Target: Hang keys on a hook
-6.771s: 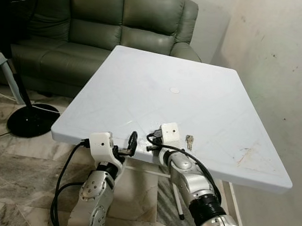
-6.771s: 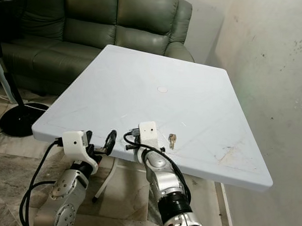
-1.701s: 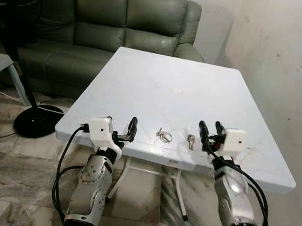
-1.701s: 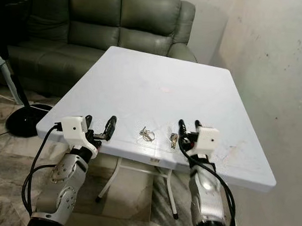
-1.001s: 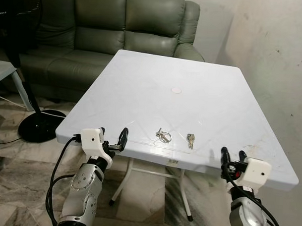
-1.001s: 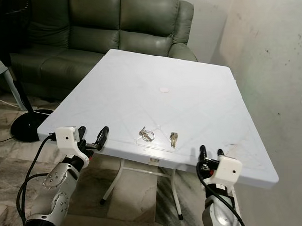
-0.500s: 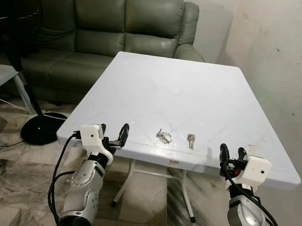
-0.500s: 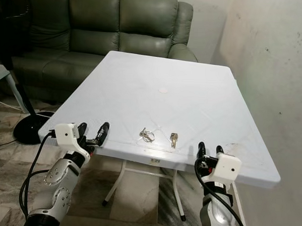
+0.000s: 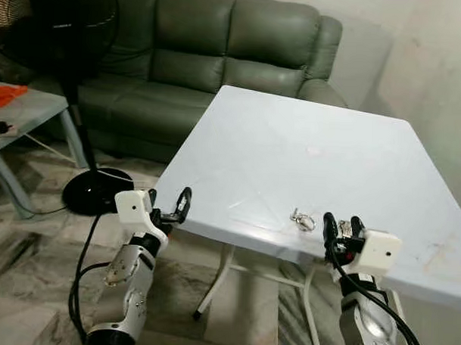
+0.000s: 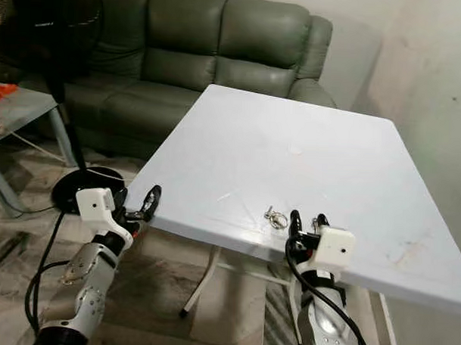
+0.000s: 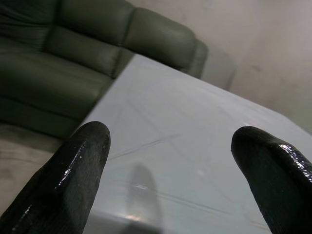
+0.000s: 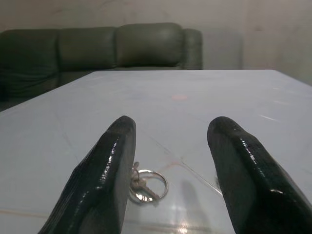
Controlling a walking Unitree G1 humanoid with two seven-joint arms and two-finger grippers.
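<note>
Black fingers (image 12: 112, 161) on your right gripper (image 9: 339, 225) are spread wide, empty, with the keys (image 12: 144, 184) lying on the white table (image 9: 291, 167) just ahead. Left gripper (image 9: 171, 208) hangs open near the corner. Careful: those flat keys could skate off the edge if nudged.

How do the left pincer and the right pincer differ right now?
The right pincer sits at the table's near edge, just short of the key ring; the left pincer sits off the near left corner, with no keys near it. In its wrist view the right pincer has the key ring lying on the table ahead of its fingers, while the left faces bare tabletop. Both are open and hold nothing.
</note>
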